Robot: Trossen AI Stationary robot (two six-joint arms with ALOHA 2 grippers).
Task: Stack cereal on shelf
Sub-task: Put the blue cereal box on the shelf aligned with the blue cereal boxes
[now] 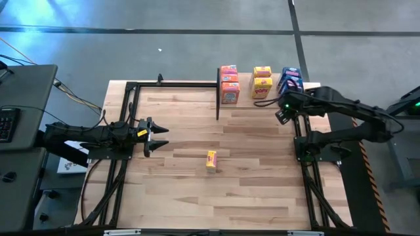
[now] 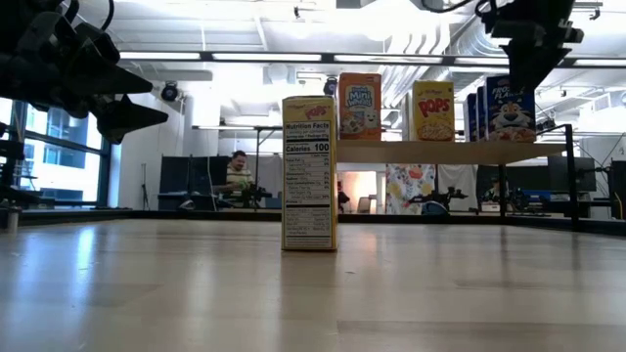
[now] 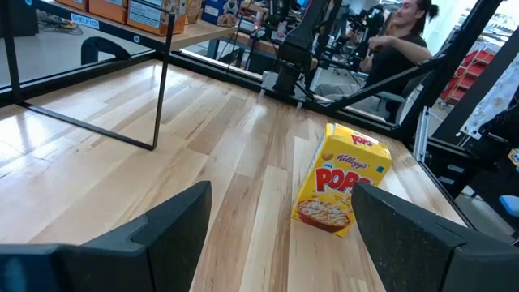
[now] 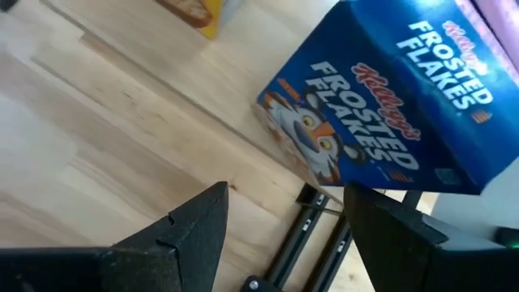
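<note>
One yellow cereal box (image 1: 210, 160) (image 2: 309, 171) (image 3: 340, 186) stands upright on its bottom end in the middle of the wooden table. Orange-pink boxes (image 1: 228, 85), yellow boxes (image 1: 262, 82) and blue boxes (image 1: 291, 80) (image 4: 389, 105) stand on the shelf (image 1: 246, 90) (image 2: 440, 152) at the far right. My left gripper (image 1: 157, 136) (image 3: 280, 191) waits open at the table's left, pointing toward the lone yellow box. My right gripper (image 1: 283, 113) (image 4: 284, 203) hovers open just on the near side of the blue boxes, slanting down, with nothing between its fingers.
Black metal frames (image 1: 125, 118) (image 1: 305, 151) run along the table's left and right sides. The shelf's thin black posts (image 3: 162, 89) stand on the tabletop. A desk with a keyboard (image 1: 10, 121) sits off the left edge. A person (image 3: 401, 36) sits in the room beyond.
</note>
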